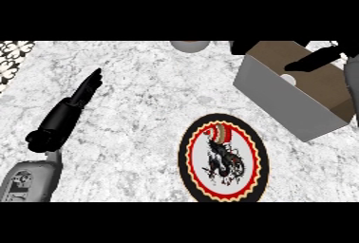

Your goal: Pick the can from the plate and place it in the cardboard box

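In the head view, you had one round plate (223, 159) lying low and right of centre on the white speckled marble counter (154, 95). The plate had a black rim, a red and cream scalloped band and a dark figure painted on its white middle. Nothing stood on it.

One open cardboard box (291, 97) with grey outer walls and a brown inside sat at the upper right of the frame, well apart from the plate. Inside it, near the left wall, you could see one small pale rounded shape (289, 79); that looked like the can, though too little of it showed to be sure.

Your right hand (314, 60) came in from the right edge of the frame and hung over the box's opening, just beside that pale shape. Its black fingers were straight and close together, gripping nothing.

Your left hand (85, 90) lay at the left of the frame above its grey forearm (32, 178), fingers straight and pointing up the frame, at rest and holding nothing.

One grey round object (189, 45) showed partly at the top edge, cut off by the frame.
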Controlling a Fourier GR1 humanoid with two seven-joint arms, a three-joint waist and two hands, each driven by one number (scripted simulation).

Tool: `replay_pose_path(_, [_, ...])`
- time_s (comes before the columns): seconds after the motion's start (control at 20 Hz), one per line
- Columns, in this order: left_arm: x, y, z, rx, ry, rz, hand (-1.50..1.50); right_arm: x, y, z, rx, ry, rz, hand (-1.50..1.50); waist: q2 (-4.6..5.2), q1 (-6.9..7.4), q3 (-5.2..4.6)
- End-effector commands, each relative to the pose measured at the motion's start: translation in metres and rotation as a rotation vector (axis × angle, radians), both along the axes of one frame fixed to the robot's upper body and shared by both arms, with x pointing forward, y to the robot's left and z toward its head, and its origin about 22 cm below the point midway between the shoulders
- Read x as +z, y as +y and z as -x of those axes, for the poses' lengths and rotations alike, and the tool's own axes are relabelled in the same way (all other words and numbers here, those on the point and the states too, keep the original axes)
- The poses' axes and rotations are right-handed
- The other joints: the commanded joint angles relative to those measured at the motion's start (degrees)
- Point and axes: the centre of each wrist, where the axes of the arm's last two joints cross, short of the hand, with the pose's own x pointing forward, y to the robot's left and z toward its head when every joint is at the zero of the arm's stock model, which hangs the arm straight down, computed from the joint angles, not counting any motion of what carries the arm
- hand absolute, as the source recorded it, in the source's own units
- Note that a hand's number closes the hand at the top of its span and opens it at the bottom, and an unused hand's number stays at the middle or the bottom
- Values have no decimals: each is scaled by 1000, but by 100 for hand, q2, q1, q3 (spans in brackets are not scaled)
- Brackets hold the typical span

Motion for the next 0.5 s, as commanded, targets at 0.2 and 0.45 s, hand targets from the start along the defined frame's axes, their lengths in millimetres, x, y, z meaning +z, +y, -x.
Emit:
replay_pose_path(0.2, [3, 4, 6, -12, -14, 4, 0, 4, -40, 6, -230, -171, -588, -150, -2, 20, -9])
replay_pose_path(0.45, [2, -4, -1, -24, -19, -1, 0, -37, -86, 28, -320, -237, -618, -150, 47, 72, -7])
